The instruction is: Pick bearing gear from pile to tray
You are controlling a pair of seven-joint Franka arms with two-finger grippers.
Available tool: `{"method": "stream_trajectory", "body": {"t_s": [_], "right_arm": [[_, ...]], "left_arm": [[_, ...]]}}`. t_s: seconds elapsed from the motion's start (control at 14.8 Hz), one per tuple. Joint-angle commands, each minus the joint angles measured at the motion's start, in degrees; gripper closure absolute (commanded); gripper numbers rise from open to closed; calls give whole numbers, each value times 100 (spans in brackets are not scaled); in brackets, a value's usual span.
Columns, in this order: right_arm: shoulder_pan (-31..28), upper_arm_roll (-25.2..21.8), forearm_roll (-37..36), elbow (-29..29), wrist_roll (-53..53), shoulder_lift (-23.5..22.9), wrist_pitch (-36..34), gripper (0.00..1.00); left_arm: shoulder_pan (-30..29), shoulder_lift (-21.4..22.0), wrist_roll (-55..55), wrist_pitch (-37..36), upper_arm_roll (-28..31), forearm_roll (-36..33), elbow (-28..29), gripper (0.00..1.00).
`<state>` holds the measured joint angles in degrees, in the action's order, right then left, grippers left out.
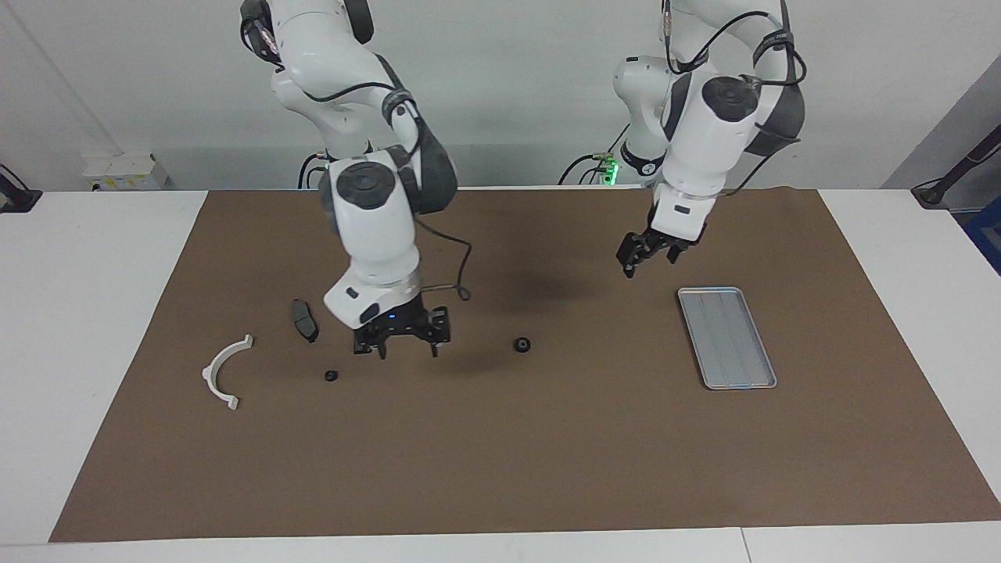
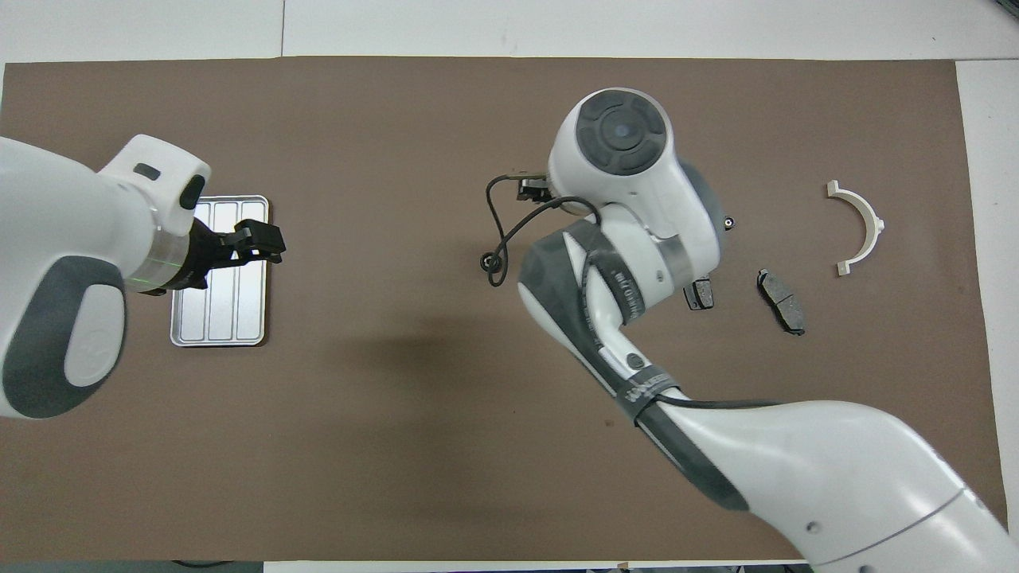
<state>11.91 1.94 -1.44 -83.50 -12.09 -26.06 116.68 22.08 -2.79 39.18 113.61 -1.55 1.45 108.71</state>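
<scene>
The pile lies spread on the brown mat toward the right arm's end: a white arc bracket (image 1: 223, 371) (image 2: 858, 227), a dark brake pad (image 1: 305, 319) (image 2: 780, 301), a second pad (image 2: 699, 294) half hidden under the right arm, and a small black round piece (image 1: 331, 376) (image 2: 728, 224). A larger black round gear (image 1: 522, 344) (image 2: 486, 259) lies alone near the mat's middle. My right gripper (image 1: 407, 350) is open and empty, raised over the mat between the small round piece and the gear. The silver tray (image 1: 726, 336) (image 2: 219, 270) holds nothing. My left gripper (image 1: 647, 264) (image 2: 267, 245) hangs open, raised by the tray's corner.
The brown mat (image 1: 500, 469) covers most of the white table. A black cable (image 1: 463, 291) loops from the right wrist and hangs near the gear in the overhead view. The right arm hides part of the pile from above.
</scene>
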Motion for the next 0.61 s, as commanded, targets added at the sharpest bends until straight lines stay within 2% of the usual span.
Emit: {"method": "stream_trajectory", "body": {"t_s": [0.0,0.14,0.2,0.34,0.54], "right_arm": [[-601,113,179,-534,995,92,153,16],[-856,113,179,-1060,1391,206,511,18],[-953,113,179,-1359,1541,250,801,18],[-1094,113,179,-1756,1857,259,1119,19],[-1138,113,188,-2038,1964,329,1217,21]], "left_arm": [[515,-606,449,117,102,-48,-446,0],[1042,-1544,1019,38,129,-354,-1251,0],[1105,-1923,1344,125,120,-486,-1429,0],[1220,-2225,1618,572,120,-506,-1431,0],[1220,-2480,1980,1057,120,-462,-1519,0]]}}
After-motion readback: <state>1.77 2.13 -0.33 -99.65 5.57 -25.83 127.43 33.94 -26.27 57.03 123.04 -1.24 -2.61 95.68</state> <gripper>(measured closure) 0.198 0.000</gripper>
